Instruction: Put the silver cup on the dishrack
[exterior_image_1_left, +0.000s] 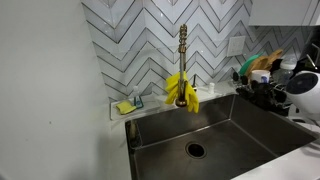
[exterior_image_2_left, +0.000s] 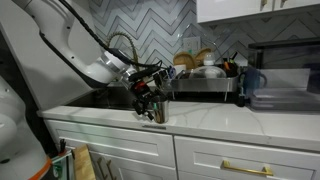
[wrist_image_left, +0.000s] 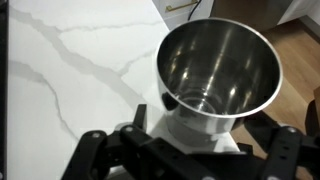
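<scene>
Silver cup (wrist_image_left: 215, 65) upright, mouth up, on white veined countertop (wrist_image_left: 70, 70) near its front edge. Gripper (wrist_image_left: 190, 142) released, jaws spread wide either side of the cup's base, not clamping it. Dishrack (exterior_image_2_left: 205, 88) stands well apart, back against the tiled wall.

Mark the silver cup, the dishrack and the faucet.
silver cup (wrist_image_left: 228, 58), wrist view, inner wall.
dishrack (exterior_image_2_left: 205, 88), in an exterior view, front edge.
faucet (exterior_image_1_left: 182, 50), in an exterior view, upright neck.

Silver cup (wrist_image_left: 215, 70), shiny steel, empty, stands upright, mouth up, on white veined counter (wrist_image_left: 70, 70); dishrack (exterior_image_2_left: 205, 90), low, laden, sits well apart farther along same counter.
</scene>
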